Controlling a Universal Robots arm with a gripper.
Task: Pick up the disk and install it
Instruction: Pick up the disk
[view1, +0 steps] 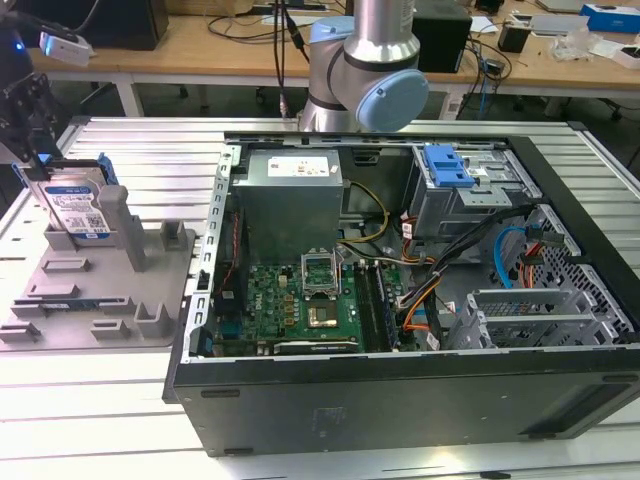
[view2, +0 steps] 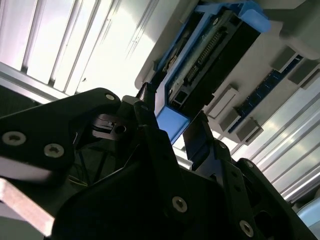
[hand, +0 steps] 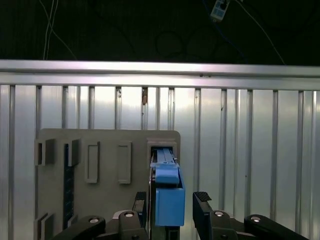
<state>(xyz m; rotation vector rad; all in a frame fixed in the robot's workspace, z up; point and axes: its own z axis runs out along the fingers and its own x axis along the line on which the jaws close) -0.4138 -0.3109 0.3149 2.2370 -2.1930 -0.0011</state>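
The disk (view1: 76, 207), a silver hard drive with a white-and-blue label and a blue carrier frame, stands on edge in a slot of the grey holder plate (view1: 110, 300) at the exterior view's left. My black gripper (view1: 42, 160) hangs right over its top end. In the first wrist view the disk (hand: 167, 192) shows edge-on between the two fingers (hand: 202, 207), with a thin gap on one side. In the second wrist view the blue end of the disk (view2: 172, 122) lies between the fingertips. The gripper is open, straddling the disk.
An open computer case (view1: 400, 400) lies on the slatted metal table (view1: 140, 150), with a grey power supply (view1: 290, 195), a motherboard (view1: 300, 300) and a drive cage with a blue tab (view1: 447, 165). The arm's base (view1: 365, 70) stands behind the case.
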